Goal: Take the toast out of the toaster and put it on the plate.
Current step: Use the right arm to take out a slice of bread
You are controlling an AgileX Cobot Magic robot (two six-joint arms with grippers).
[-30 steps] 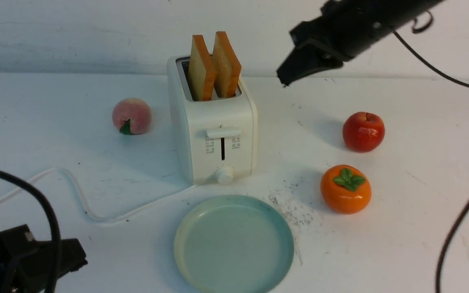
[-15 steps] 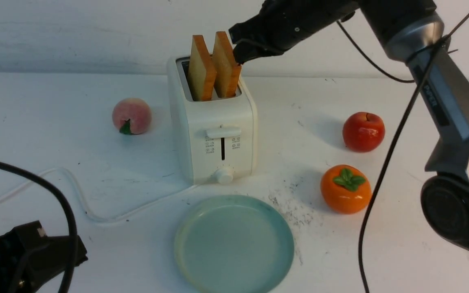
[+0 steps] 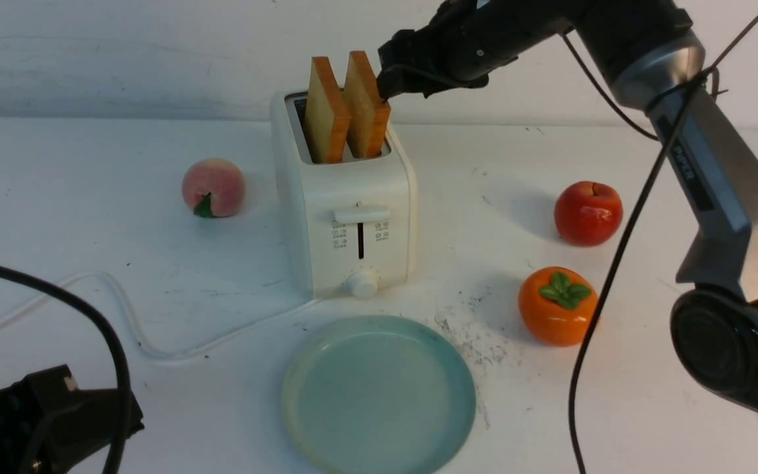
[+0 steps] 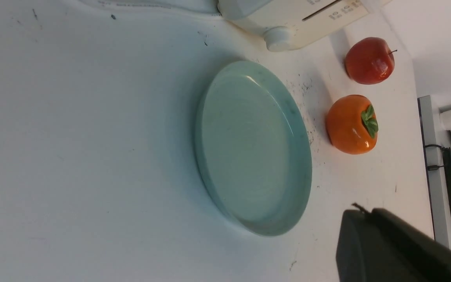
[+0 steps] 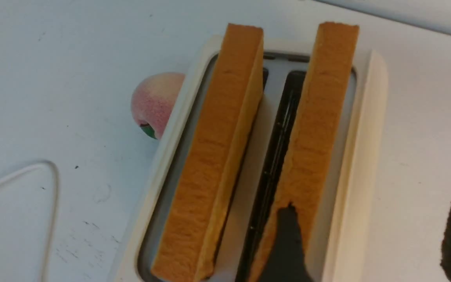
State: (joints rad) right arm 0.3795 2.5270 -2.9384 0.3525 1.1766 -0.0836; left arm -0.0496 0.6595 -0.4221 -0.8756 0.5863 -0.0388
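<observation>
The cream-white toaster (image 3: 346, 197) stands mid-table with two slices of toast upright in its slots, a left slice (image 3: 325, 112) and a right slice (image 3: 366, 105). My right gripper (image 3: 392, 82) hovers open at the right slice's near end. In the right wrist view (image 5: 372, 219), one finger overlaps the right slice (image 5: 311, 137) and the other hangs beyond the toaster's side wall (image 5: 362, 156). The pale blue-green plate (image 3: 379, 395) lies bare in front of the toaster. My left gripper (image 3: 130, 416) rests shut and holding nothing at the near left, beside the plate (image 4: 249, 149).
A peach (image 3: 213, 187) sits left of the toaster. A red apple (image 3: 587, 213) and an orange persimmon (image 3: 558, 305) sit to the right. The toaster's white cord (image 3: 135, 329) loops across the left table. Black cables hang by both arms.
My right gripper swung left from above the table's right side to the toaster's top, and its jaws went from shut to open. The left arm barely shifted.
</observation>
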